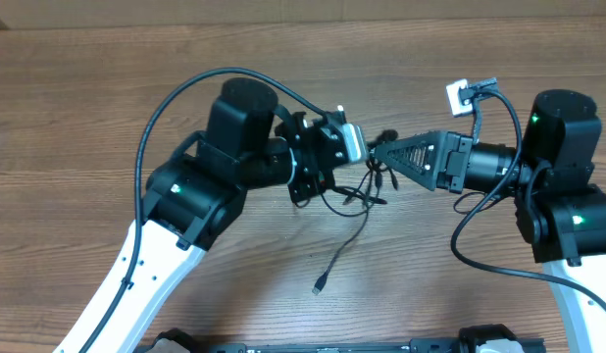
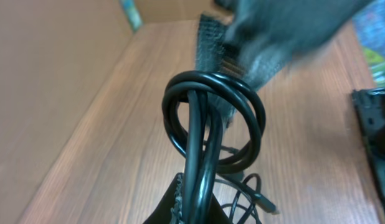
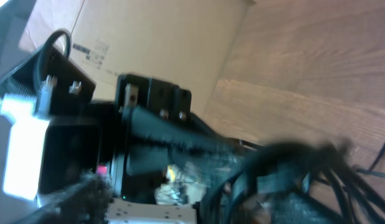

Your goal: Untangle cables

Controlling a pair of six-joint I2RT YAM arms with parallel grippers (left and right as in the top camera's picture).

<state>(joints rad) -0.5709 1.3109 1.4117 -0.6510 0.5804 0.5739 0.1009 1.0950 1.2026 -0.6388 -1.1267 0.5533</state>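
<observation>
The cables point(image 1: 367, 186) are thin black cords bunched in a knot at the table's middle, between my two grippers. One loose cord point(image 1: 334, 260) trails toward the front and ends in a small plug point(image 1: 318, 287). My left gripper point(image 1: 360, 157) is shut on the cables; in the left wrist view a glossy loop point(image 2: 214, 118) rises from its fingers point(image 2: 180, 205). My right gripper point(image 1: 381, 152) meets the knot from the right. The right wrist view is blurred, but its jaws stand apart with cables point(image 3: 304, 168) between them.
The thick black arm cable point(image 1: 185, 93) arcs over my left arm, and another point(image 1: 470, 235) loops beside my right arm. The wooden table point(image 1: 87, 118) fills the overhead view. A cardboard box point(image 3: 149, 31) stands behind the table.
</observation>
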